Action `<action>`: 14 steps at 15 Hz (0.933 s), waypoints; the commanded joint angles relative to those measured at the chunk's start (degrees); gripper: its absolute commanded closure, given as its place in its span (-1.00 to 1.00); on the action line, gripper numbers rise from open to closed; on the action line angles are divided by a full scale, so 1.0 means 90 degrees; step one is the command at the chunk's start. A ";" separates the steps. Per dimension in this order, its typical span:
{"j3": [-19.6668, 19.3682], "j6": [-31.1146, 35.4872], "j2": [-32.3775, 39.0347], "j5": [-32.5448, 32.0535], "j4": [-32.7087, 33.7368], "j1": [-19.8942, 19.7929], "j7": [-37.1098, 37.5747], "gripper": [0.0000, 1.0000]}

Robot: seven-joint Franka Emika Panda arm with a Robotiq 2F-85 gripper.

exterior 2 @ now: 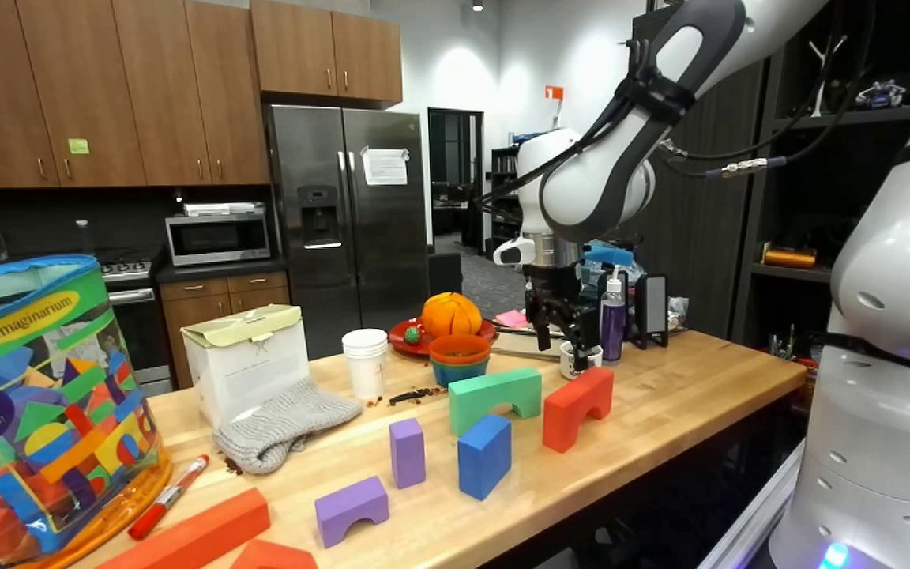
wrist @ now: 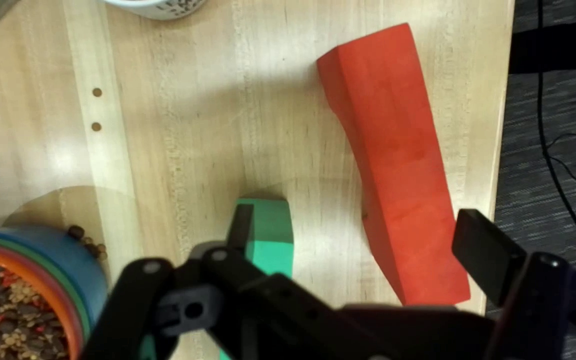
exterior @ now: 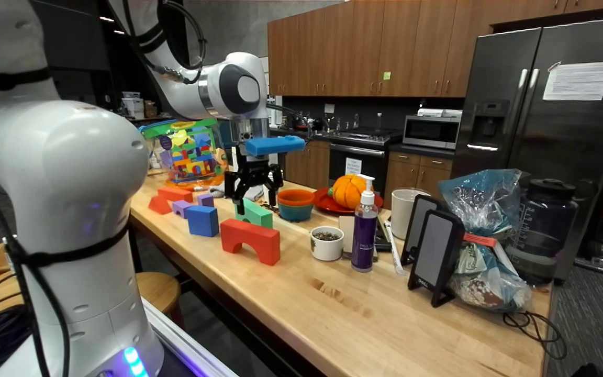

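My gripper point(wrist: 358, 227) stands open above the table with nothing between its fingers. Below it in the wrist view, a red arch block point(wrist: 408, 165) lies between the two fingertips, close to the right one. Under the left finger is a green arch block point(wrist: 272, 220), partly hidden by the gripper. Both exterior views show the red arch point(exterior: 252, 238) and the green arch point(exterior 2: 494, 387) standing upright, side by side. A blue block point(exterior 2: 485, 458) stands near them, with two purple blocks point(exterior 2: 407, 454) beyond it. Stacked bowls point(wrist: 93, 280) holding dried bits sit left of the green arch.
A small white cup point(exterior: 326, 248), a purple pump bottle point(exterior: 365, 241) and black speakers point(exterior: 437, 251) stand along the table. An orange pumpkin point(exterior 2: 452, 314) sits on a red plate. The table's edge point(wrist: 503, 125) runs close beside the red arch. A block bag point(exterior 2: 36, 395) stands at one end.
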 commanded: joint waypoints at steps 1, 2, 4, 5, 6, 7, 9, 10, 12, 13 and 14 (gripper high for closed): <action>-0.0019 0.0141 0.0057 -0.0089 0.0008 -0.0001 0.0189 -1.00; -0.0003 0.0294 0.0111 -0.0205 0.0008 -0.0040 0.0378 -1.00; 0.0006 0.0395 0.0170 -0.0256 0.0012 -0.0068 0.0504 -1.00; 0.0007 0.0409 0.0182 -0.0256 0.0013 -0.0068 0.0523 -1.00; 0.0008 0.0414 0.0183 -0.0256 0.0013 -0.0068 0.0530 -1.00; 0.0010 0.0417 0.0183 -0.0256 0.0014 -0.0068 0.0535 -1.00; 0.0011 0.0420 0.0183 -0.0257 0.0014 -0.0068 0.0540 -1.00; 0.0011 0.0421 0.0183 -0.0257 0.0014 -0.0068 0.0540 -1.00; 0.0033 0.0425 0.0183 -0.0310 0.0013 -0.0065 0.0538 -1.00; 0.0050 0.0438 0.0170 -0.0366 0.0013 -0.0065 0.0534 -1.00; 0.0095 0.0450 0.0142 -0.0473 0.0013 -0.0091 0.0624 -1.00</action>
